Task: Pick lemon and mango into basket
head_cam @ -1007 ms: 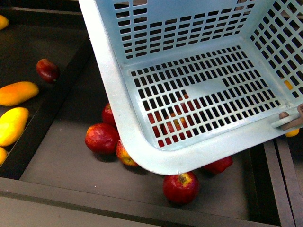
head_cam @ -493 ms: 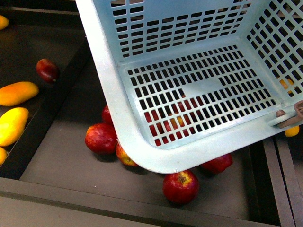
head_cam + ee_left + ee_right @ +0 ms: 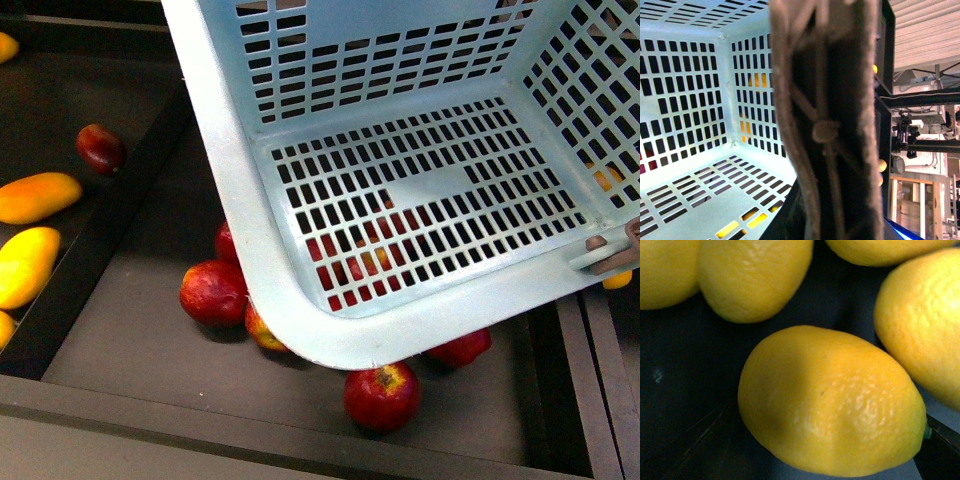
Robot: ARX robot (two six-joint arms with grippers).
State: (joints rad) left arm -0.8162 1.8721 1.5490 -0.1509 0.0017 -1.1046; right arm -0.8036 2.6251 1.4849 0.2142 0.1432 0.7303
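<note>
The basket (image 3: 225,180) hangs tilted above red apples (image 3: 382,395), its handle (image 3: 825,130) right against my left wrist camera. A mango (image 3: 35,197) lies well left of the basket. A lemon (image 3: 830,400) fills my right wrist view among other lemons. My left hand holds the basket, but I cannot tell my right hand's grip.

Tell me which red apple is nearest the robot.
The apple showing its yellowish stem dimple, below the rounded corner of the basket; all others lie further back.

A shop-style fruit stand in a lab: dark bins (image 3: 130,330) of sorted apples (image 3: 382,395) and mangoes (image 3: 35,197), equipment frames (image 3: 920,97) behind.
</note>
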